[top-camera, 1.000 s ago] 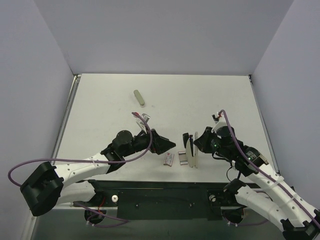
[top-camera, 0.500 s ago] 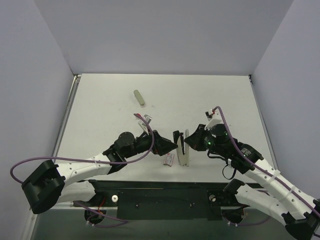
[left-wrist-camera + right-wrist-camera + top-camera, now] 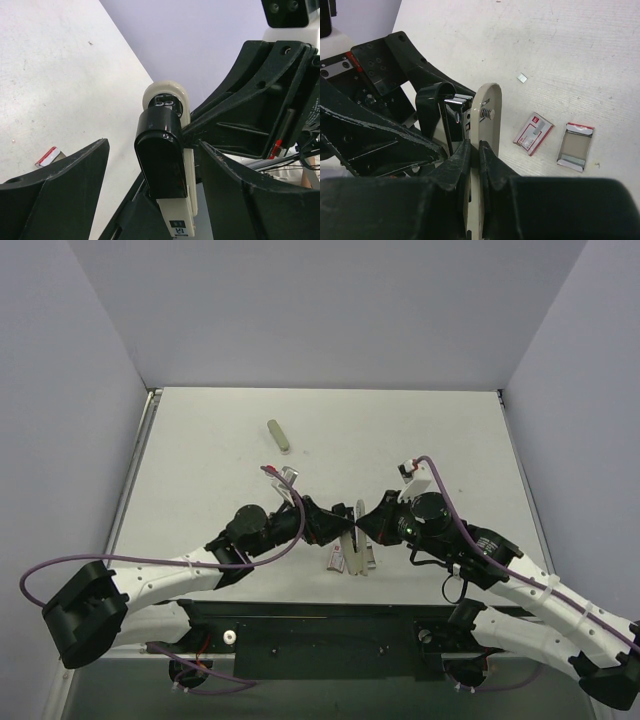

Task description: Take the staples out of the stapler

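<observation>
The stapler is held off the table near its near edge, about midway between left and right, where the two arms meet. It is held roughly level, on its side. The right tool is clamped tight on its pale base plate, and the black top is swung a little away from that plate, with a strip of bright metal showing between them. The left tool is spread wide and holds nothing. Its two fingers stand either side of the black top, and as far as the left wrist view shows, neither touches it.

The weak point, I judge, is the right tool's grip: it pinches only a thin flat plate. If the left fingers close off-centre or pull sideways, the stapler could pivot or slide out of that pinch and drop. The tools are also crowded nose to nose, so a small misjudgement could knock finger against finger instead of meeting the stapler.

A squeeze across the black top might simply press the stapler shut rather than free the magazine. Any strip that does come out could fall loose and scatter — a small red-and-white staple box and its open tray lie on the table just beside the spot. Whether staples sit in the magazine cannot be seen.
</observation>
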Controlling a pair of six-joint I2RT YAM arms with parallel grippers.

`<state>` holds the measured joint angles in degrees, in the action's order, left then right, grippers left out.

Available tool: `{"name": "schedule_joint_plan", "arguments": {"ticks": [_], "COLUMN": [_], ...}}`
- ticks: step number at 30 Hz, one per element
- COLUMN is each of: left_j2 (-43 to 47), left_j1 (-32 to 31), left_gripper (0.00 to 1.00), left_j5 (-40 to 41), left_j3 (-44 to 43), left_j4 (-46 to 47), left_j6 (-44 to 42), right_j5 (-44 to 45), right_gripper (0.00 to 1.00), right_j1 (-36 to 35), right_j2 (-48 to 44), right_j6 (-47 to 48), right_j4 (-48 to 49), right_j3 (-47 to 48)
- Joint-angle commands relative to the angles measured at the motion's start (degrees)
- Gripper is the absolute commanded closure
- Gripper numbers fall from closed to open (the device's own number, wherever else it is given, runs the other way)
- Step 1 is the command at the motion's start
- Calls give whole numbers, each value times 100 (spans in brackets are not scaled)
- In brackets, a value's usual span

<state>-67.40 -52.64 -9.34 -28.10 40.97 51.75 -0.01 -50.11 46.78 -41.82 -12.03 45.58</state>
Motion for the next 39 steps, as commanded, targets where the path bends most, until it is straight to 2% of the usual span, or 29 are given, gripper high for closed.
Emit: {"name": "schedule_joint_plan", "arguments": {"ticks": [1, 9, 15, 19, 21, 24, 25, 33, 34, 36, 39], "left_j2": [244, 464, 368, 402, 438, 482, 490, 631, 640, 649, 631], "left_j1": [-44, -44, -44, -44, -44, -44, -44, -27, -27, -27, -27], "left_gripper": [19, 23, 33, 45, 53, 71, 99, 100, 100, 100, 100], "left_j5": [257, 477, 390, 398, 398, 407, 398, 205, 100, -23, -251], "left_j3": [-56, 59, 41, 94, 103, 103, 111, 41, 24, -38, -73], "left_j4": [368, 368, 500, 579, 570, 561, 570, 368, 350, 271, 306], "left_j6": [72, 90, 152, 187, 169, 143, 134, -41, -59, -138, -217], "right_j5": [361, 721, 1046, 1407, 1556, 1811, 1838, 1882, 1847, 1803, 1855], "right_gripper": [100, 100, 100, 100, 100, 100, 100, 100, 91, 81, 71], "right_j1": [-157, -447, -701, -930, -1035, -1185, -1220, -1326, -1318, -1318, -1326], "right_j2": [6, -20, 32, -3, 6, -55, -64, -213, -301, -450, -757], "right_j6": [-89, -71, -80, -72, -71, -72, -72, 121, 157, 288, 525], "right_j4": [562, 509, 579, 605, 623, 684, 693, 448, 352, 202, -79], "right_j3": [355, 364, 372, 346, 329, 267, 250, 241, 232, 223, 232]}}
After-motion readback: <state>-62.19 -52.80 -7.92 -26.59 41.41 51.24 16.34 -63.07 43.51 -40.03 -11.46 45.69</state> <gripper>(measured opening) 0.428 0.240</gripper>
